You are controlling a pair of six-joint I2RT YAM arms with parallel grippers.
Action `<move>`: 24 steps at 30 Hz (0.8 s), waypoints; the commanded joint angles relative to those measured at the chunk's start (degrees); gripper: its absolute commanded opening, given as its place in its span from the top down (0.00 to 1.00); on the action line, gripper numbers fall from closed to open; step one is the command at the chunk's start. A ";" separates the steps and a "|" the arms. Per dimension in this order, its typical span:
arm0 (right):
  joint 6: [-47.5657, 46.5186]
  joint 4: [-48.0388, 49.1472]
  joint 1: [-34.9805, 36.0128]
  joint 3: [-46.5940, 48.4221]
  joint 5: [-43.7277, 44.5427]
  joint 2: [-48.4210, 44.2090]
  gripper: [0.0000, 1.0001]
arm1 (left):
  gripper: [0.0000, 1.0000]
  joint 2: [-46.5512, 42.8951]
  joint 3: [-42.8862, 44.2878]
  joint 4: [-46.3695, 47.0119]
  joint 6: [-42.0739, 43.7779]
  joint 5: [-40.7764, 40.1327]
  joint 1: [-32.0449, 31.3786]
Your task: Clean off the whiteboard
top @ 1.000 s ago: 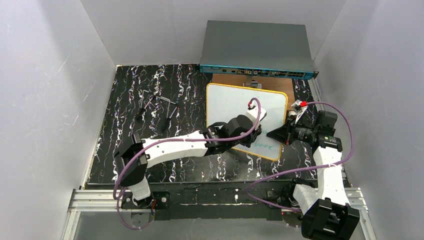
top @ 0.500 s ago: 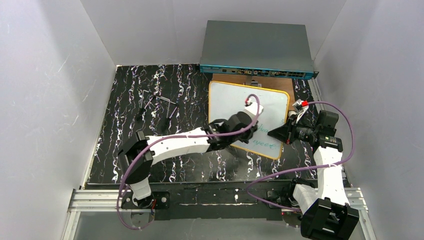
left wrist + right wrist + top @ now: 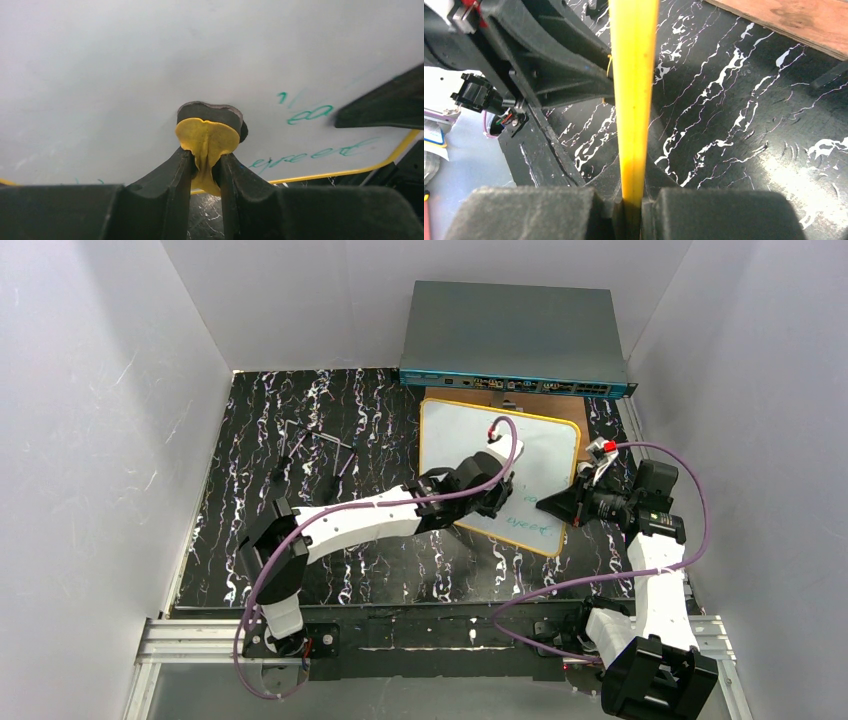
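Observation:
The whiteboard [image 3: 455,435], white with a thin yellow rim, lies tilted on the black marbled table. Green handwriting [image 3: 310,114] remains near its near right corner. My left gripper [image 3: 206,159] is shut on a yellow eraser [image 3: 207,135] whose dark pad presses flat on the whiteboard [image 3: 125,75], just left of the writing. In the top view the left gripper [image 3: 497,502] sits over the board's lower middle. My right gripper [image 3: 565,508] is shut on the board's right edge. The right wrist view shows the yellow rim [image 3: 633,90] pinched between the right gripper [image 3: 633,200] jaws.
A grey network switch [image 3: 515,335] stands at the back, with a brown wooden board [image 3: 555,405] under the whiteboard's far edge. Thin metal tools [image 3: 320,445] lie left of the whiteboard. White walls close in on both sides.
My left gripper has slid the eraser away from the board's near edge toward its middle. The whiteboard has shifted slightly. The right gripper has kept its hold.

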 commanded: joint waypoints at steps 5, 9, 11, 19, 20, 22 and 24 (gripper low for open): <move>-0.69 1.12 0.66 2.96 -9.06 -1.67 0.99 | 1.00 3.56 7.11 -3.06 0.82 -3.13 -2.23; -0.69 1.12 0.62 2.97 -9.06 -1.63 0.99 | 1.00 4.74 10.32 -4.45 2.29 -5.03 -3.62; -0.63 1.07 0.62 2.96 -9.19 -1.60 0.99 | 1.00 4.03 10.54 -4.83 3.57 -6.78 -3.12; -0.69 1.10 0.61 3.05 -9.27 -1.57 0.99 | 1.00 1.93 11.94 -5.10 2.80 -2.68 1.23; -0.68 1.14 0.62 3.05 -9.28 -1.53 0.99 | 1.00 2.29 12.50 -5.01 2.98 -2.14 0.62; -0.64 1.09 0.62 3.06 -9.13 -1.47 0.99 | 1.00 2.98 13.50 -4.89 3.35 -1.51 -1.42; -0.68 1.13 0.62 2.99 -9.04 -1.45 0.99 | 1.00 3.77 14.09 -4.54 3.34 -0.96 -3.33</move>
